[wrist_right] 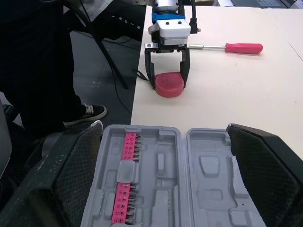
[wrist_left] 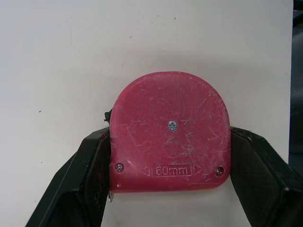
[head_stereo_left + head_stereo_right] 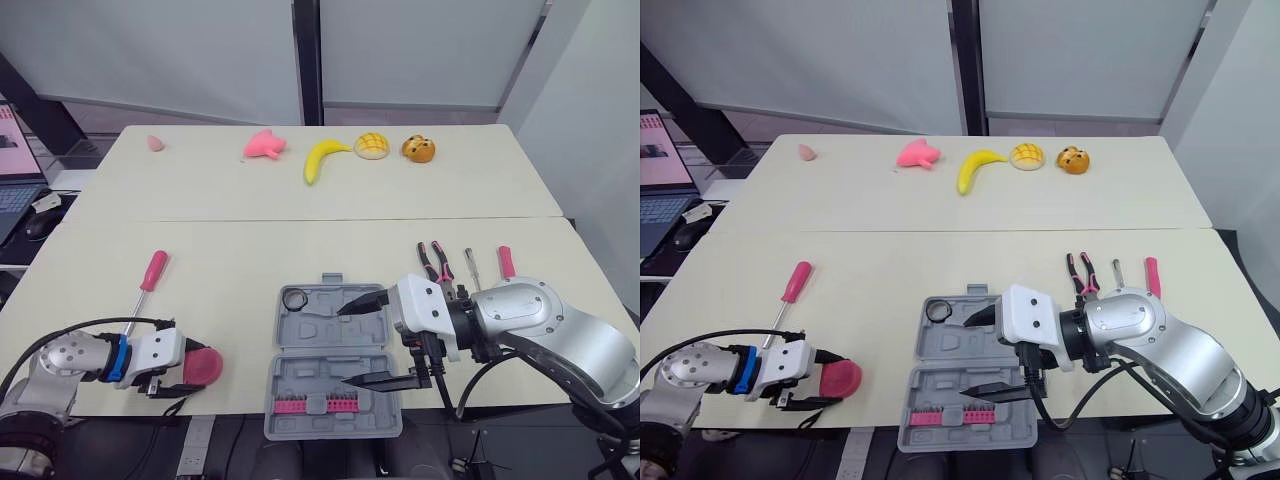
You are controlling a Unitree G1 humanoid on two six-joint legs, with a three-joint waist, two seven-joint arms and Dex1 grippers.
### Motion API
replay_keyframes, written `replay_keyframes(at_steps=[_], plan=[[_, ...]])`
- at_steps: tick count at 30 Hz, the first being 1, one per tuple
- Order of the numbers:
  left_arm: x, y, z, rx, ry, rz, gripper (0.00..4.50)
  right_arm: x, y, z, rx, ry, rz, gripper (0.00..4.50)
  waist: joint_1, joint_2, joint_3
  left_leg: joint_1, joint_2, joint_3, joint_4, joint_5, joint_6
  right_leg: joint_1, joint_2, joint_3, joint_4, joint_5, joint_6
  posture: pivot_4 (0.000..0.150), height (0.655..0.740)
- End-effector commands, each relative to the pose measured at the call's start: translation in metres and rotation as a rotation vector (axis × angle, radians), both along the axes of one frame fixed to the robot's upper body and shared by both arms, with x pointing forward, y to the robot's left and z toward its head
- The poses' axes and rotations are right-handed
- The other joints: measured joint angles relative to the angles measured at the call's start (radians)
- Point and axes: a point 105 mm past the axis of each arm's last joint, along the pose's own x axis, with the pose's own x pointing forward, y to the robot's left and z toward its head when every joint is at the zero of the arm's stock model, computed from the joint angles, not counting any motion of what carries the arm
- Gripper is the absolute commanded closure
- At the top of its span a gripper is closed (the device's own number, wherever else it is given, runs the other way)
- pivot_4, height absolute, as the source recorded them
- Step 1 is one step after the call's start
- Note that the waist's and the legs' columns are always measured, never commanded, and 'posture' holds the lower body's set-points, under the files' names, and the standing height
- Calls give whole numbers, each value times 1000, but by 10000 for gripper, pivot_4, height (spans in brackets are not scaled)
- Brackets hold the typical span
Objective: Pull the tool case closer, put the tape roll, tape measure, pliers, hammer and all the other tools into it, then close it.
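The grey tool case lies open at the table's front edge, with a pink row of bits in its near half. The black tape roll rests in the far left corner. My right gripper hovers open over the case, holding nothing. Left of the case, my left gripper is shut on the red tape measure, which rests on the table. A red-handled screwdriver lies behind it. Pliers, a small screwdriver and a pink-handled hammer lie right of the case.
On the far table lie a pink toy, a banana, two buns and a small pink piece. A laptop stands at the far left. A person's leg and shoe are beside the table's front edge.
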Motion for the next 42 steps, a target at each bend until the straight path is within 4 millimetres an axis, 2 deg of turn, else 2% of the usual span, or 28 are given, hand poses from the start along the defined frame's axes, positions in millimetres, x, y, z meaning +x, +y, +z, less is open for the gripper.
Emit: replay_keyframes(at_steps=[1, 6, 10, 13, 15, 19, 21, 24, 27, 30, 38, 42], plan=[[8, -4, 26, 0, -66, -38, 13711, 0, -2, 9, 20, -50, -8, 0, 0, 0, 0, 0, 0, 0, 0, 0, 0, 0, 0, 0, 0, 0, 0, 1500, 7400], [27, -26, 60, -59, -150, -39, 13711, 3, -7, 7, 19, -44, -41, 0, 8, 0, 0, -1, 0, -1, 0, 0, 0, 0, 0, -1, 0, 0, 0, 1500, 7400], [41, -74, 91, -114, -204, -122, 13711, 8, -16, 3, 32, 35, -136, 0, 12, -1, 0, -2, 0, -1, 1, 0, 0, 0, 0, -1, 0, 0, 0, 1500, 7400], [46, -105, 96, -116, -222, -180, 13711, 12, -23, -5, 24, 106, -222, 0, 15, -1, 0, -2, 0, 0, 1, 0, 0, 0, 0, 0, -1, 0, 0, 1500, 7400], [49, -118, 97, -117, -228, -192, 13711, 15, -25, -9, 19, 146, -280, 0, 13, -1, 0, -1, 0, 0, 1, 0, 0, 0, 1, 0, -1, 0, 0, 1500, 7400], [51, -154, 97, -160, -188, -211, 13711, 28, -24, -27, 49, 372, -458, 0, 1, -1, 0, -1, 1, -1, 1, 0, 0, 0, 2, 0, 0, 0, 0, 1500, 7400], [51, -163, 95, -167, -173, -216, 13711, 35, -23, -34, 70, 489, -540, 0, 0, -1, 0, -1, 2, -1, 1, 0, 0, 0, 3, 0, 0, 1, -1, 1500, 7400], [49, -175, 92, -175, -160, -232, 13711, 44, -16, -47, 134, 696, -638, 0, -1, -1, 0, -1, 3, -1, 1, 0, 0, 0, 4, 0, 0, 1, -2, 1500, 7400], [48, -179, 89, -175, -155, -244, 13711, 52, -7, -51, 200, 812, -690, 0, 0, 0, 0, -1, 4, -1, 0, 0, 0, 0, 5, 0, 1, 1, -2, 1500, 7400], [46, -181, 86, -176, -155, -260, 13711, 58, 2, -51, 260, 892, -697, 0, -1, 0, 0, -1, 4, -1, 1, 0, 0, 0, 5, 0, 0, 1, -2, 1500, 7400], [47, -186, 88, -212, -179, -262, 13711, 67, 19, -58, 285, 1022, -713, 0, -1, 0, 1, -1, 4, -1, 0, 0, 0, 0, 5, 0, 0, 1, -2, 1500, 7400], [47, -186, 89, -226, -187, -255, 13711, 69, 23, -59, 284, 1048, -709, 9510, -1, 0, 1, -1, 4, -1, 0, 0, 0, 0, 5, 0, 0, 1, -2, 1500, 7400]])
